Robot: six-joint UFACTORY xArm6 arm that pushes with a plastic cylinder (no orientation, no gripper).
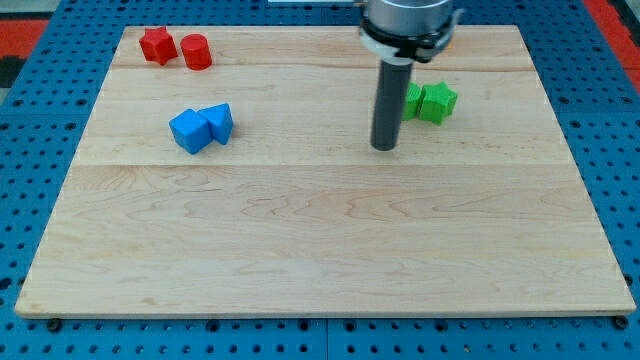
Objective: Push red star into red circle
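Observation:
The red star (pixel 157 45) lies near the top left corner of the wooden board (pixel 320 240). The red circle (pixel 196 51) stands just to its right, the two nearly touching. My tip (pixel 384 147) rests on the board right of centre, far to the right of and below both red blocks. The rod rises straight up from it to the arm at the view's top.
Two blue blocks (pixel 190 131) (pixel 218 122) sit together on the left, below the red ones. Two green blocks, a star (pixel 437 101) and another (pixel 412 101) partly behind the rod, lie just right of my tip. Blue pegboard (pixel 40 150) surrounds the board.

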